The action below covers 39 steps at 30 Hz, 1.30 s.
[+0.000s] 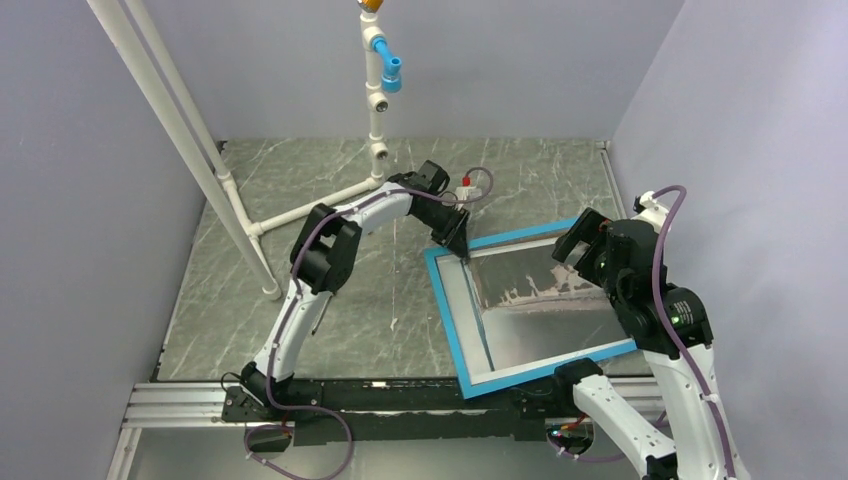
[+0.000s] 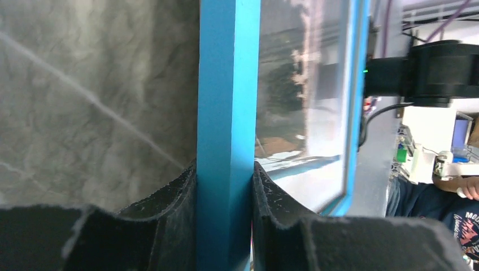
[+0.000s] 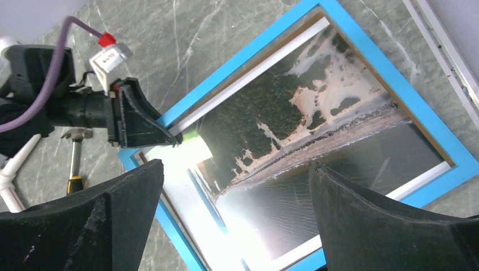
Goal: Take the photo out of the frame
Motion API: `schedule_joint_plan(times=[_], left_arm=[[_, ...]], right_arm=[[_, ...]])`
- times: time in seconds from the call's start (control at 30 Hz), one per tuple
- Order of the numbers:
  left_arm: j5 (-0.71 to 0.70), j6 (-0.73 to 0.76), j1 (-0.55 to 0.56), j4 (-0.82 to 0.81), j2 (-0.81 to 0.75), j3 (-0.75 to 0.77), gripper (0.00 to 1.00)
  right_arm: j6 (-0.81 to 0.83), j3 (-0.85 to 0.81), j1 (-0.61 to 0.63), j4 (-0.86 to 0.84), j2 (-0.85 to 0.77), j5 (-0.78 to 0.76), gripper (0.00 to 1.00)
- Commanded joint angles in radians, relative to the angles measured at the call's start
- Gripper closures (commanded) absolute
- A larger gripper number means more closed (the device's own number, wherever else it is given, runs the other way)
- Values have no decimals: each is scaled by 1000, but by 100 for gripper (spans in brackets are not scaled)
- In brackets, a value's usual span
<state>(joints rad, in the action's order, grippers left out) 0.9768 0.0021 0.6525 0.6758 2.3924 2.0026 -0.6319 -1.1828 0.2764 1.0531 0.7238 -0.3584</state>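
The frame [image 1: 452,318] lies face up on the table at the right, bright turquoise-blue. The photo [image 1: 545,310] sits inside it, glossy, with a white border and a dark coastline picture; it also shows in the right wrist view [image 3: 316,141]. My left gripper [image 1: 462,252] is shut on the frame's far left corner; in the left wrist view its black pads [image 2: 169,226] squeeze the blue rail [image 2: 226,141] from both sides. My right gripper [image 1: 583,250] hovers open above the photo's far right part, its fingers [image 3: 107,226] wide apart and holding nothing.
A white pipe stand [image 1: 240,200] rises at the back left, with a blue fitting [image 1: 388,68] at the back centre. A small tool with a yellow-black handle [image 3: 74,183] lies to the left of the frame. Aluminium rails [image 1: 180,405] run along the near table edge.
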Motion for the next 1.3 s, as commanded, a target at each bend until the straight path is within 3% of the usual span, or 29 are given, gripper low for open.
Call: schedule_joint_plan(times=[0.0,0.17,0.27,0.43,0.47,0.5,0.77,0.93,1.0,1.13,1.27], left_arm=[[-52,70,55,77,6,63,100],[-164,47,54,38,44,109,100],[-280,55,65,39,12,106,87],[-495,44,66,-2,-130,39,39],[-551,47,67,2,-174,37,8],[-615,48,67,8,-203,41,2],[-909,37,65,89,-470,37,0],[-919,-117,62,40,-781,-244,1],[-868,-189,62,-39,-956,-426,1],[-785,-338,63,-194,-1289,-821,1],[-696,-459,69,-241,-1570,-1058,1]], right_arm=[[3,3,1,-33,-1,-9,1],[0,13,1,-25,-11,-4,1],[0,28,1,-26,-11,-10,1],[4,54,1,-48,-8,16,1],[6,59,1,-54,-8,20,1],[11,60,1,-57,-8,25,1],[64,64,1,-65,65,141,1],[114,120,22,-87,162,313,0],[101,139,109,-91,220,317,0],[-17,105,481,-55,372,79,0],[-102,105,712,-17,513,-42,0]])
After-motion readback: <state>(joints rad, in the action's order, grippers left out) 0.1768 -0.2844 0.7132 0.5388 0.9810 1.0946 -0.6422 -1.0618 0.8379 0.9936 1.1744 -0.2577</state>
